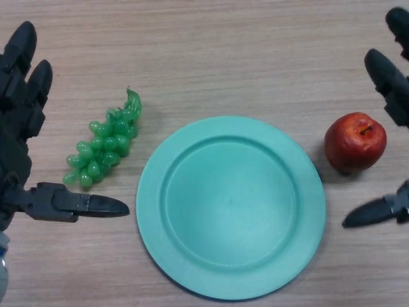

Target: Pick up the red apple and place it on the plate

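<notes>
A red apple (pixel 354 142) stands upright on the wooden table, just right of a round green plate (pixel 192 256) that holds nothing. My right hand (pixel 388 83) is at the right edge, open, with fingers above and right of the apple and its thumb (pixel 374 213) below it, not touching it. My left hand (pixel 19 121) is open at the left edge, thumb pointing toward the plate.
A bunch of green grapes (pixel 105 147) lies left of the plate, between the left hand's fingers and thumb. The plate's rim reaches close to the table's near edge.
</notes>
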Robot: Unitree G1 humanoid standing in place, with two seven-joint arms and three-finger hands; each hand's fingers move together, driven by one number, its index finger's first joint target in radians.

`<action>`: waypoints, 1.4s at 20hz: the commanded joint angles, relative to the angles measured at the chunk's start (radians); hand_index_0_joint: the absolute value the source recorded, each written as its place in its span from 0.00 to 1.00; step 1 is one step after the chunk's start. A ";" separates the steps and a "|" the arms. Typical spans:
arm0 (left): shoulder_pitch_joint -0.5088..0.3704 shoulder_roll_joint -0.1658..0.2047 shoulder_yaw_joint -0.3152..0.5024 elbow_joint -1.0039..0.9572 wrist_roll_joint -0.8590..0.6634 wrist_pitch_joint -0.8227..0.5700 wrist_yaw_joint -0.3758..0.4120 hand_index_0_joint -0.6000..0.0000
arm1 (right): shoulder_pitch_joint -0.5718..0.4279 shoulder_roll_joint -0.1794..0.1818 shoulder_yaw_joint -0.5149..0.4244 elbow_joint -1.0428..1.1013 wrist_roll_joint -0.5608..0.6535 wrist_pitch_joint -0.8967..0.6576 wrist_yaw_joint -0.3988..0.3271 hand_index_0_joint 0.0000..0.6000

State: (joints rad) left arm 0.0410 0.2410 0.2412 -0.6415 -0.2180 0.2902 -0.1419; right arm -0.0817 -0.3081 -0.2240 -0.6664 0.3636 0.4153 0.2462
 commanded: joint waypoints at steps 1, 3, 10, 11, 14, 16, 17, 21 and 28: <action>-0.006 0.020 0.050 -0.056 -0.011 -0.134 0.010 1.00 | -0.083 -0.059 -0.040 0.055 0.010 -0.154 -0.002 0.00; -0.005 0.020 0.058 -0.059 0.000 -0.150 0.021 1.00 | -0.136 -0.074 -0.030 0.202 -0.031 -0.244 0.014 0.00; 0.041 0.000 0.091 -0.076 -0.007 -0.197 0.011 1.00 | -0.349 -0.144 0.019 0.925 -0.270 -0.754 -0.035 0.00; 0.048 -0.005 0.091 -0.072 -0.003 -0.205 0.010 1.00 | -0.373 -0.150 0.027 1.006 -0.288 -0.789 -0.042 0.00; 0.071 -0.016 0.103 -0.090 -0.001 -0.210 0.011 1.00 | -0.421 -0.152 0.051 1.218 -0.325 -0.851 -0.058 0.00; 0.083 -0.024 0.119 -0.092 -0.008 -0.222 0.010 1.00 | -0.435 -0.144 0.066 1.298 -0.332 -0.873 -0.057 0.00; 0.087 -0.028 0.123 -0.090 0.002 -0.236 0.011 1.00 | -0.440 -0.139 0.071 1.319 -0.330 -0.878 -0.050 0.00; 0.105 -0.038 0.131 -0.100 0.010 -0.238 0.013 1.00 | -0.448 -0.146 0.091 1.383 -0.441 -0.924 -0.075 0.84; 0.125 -0.051 0.134 -0.116 0.037 -0.246 0.001 1.00 | -0.316 -0.083 0.023 0.863 -0.135 -0.469 -0.071 1.00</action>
State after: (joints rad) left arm 0.1776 0.1692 0.3259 -0.6961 -0.2036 0.2061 -0.1387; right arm -0.3524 -0.3546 -0.1263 0.2271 0.1974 0.0774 0.1971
